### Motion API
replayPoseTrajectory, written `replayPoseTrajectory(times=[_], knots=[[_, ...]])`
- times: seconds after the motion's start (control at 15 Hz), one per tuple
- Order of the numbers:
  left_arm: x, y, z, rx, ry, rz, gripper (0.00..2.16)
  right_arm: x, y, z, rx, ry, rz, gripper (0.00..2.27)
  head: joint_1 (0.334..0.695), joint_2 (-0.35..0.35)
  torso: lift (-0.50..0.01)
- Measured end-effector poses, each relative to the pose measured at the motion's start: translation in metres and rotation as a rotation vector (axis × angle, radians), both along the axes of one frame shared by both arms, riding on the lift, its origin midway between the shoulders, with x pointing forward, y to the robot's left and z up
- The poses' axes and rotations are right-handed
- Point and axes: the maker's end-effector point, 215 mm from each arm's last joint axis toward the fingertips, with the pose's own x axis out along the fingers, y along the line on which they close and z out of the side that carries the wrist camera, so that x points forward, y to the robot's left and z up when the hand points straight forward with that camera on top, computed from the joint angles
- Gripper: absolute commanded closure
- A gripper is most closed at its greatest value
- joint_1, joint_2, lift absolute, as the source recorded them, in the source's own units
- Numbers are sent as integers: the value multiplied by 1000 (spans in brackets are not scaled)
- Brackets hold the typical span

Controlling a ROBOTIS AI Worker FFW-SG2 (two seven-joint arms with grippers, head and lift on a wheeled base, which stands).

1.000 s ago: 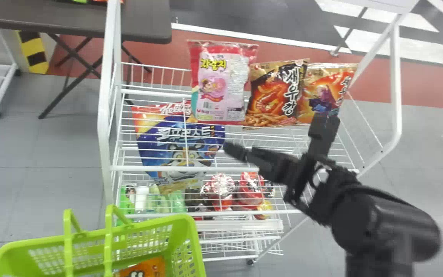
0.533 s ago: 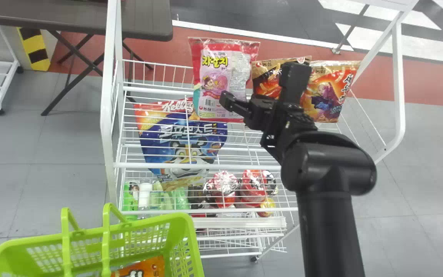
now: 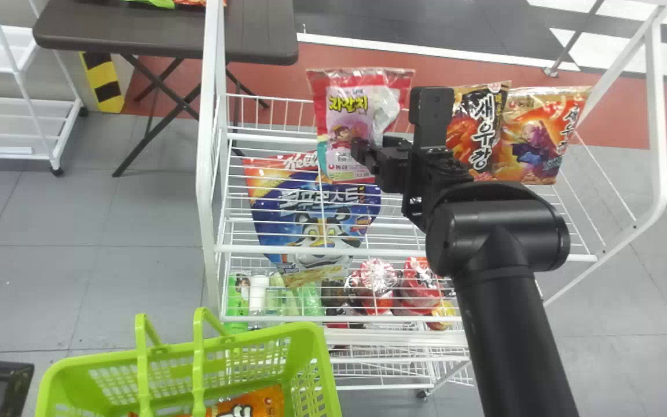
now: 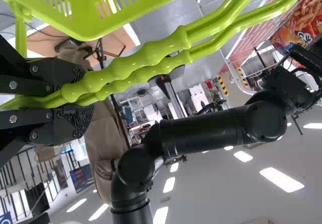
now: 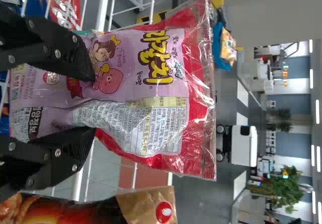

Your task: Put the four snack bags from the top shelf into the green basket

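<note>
The head view's bottom edge crops the green basket (image 3: pixel 327 373).

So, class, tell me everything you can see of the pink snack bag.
The pink snack bag has a red top, yellow lettering, cartoon figures and a text panel. Its glossy wrapper looks like thin, sealed plastic. It stands upright on the wire rack, puckered where the right gripper grips it.
</note>
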Motion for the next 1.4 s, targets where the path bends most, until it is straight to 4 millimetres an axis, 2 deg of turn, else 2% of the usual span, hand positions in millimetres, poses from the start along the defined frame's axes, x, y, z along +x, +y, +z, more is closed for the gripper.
replayPoseTrajectory(times=[0.13, 0.27, 0.4, 0.53, 0.67, 0.87, 1.07, 1.13, 1.33, 1.4], knots=[[-1, 0, -1, 1, 3, 0, 2145, -7, -2, -4, 3, 8, -4, 2260, 695, -186, 0], [-2, 1, -1, 1, 5, 1, 2145, -10, -4, 5, 9, -17, -5, 2260, 695, -189, 0], [-2, 3, -1, 0, 4, 6, 2145, -20, -1, 20, 36, -51, 8, 2260, 695, -186, 0], [-1, 5, -1, 2, 1, 12, 2145, -48, 8, 45, 84, -85, 26, 2260, 695, -179, 0], [-1, 6, -1, 2, 2, 14, 2145, -89, 21, 60, 130, -56, 51, 2260, 695, -171, 0], [1, 6, -1, -1, 2, 17, 2145, -170, 44, 61, 173, 77, 100, 2260, 695, -150, 0], [2, 5, -1, -4, 1, 19, 2145, -251, 69, 50, 244, 234, 170, 2260, 695, -131, 0], [2, 4, -1, -6, 0, 18, 2145, -278, 79, 44, 263, 295, 200, 2260, 695, -106, 0], [2, 1, 0, -12, 0, 14, 2145, -340, 116, 31, 319, 451, 311, 2260, 695, -47, 0], [1, 0, 0, -13, 0, 13, 2145, -350, 127, 30, 335, 474, 341, 2260, 695, -17, 0]])
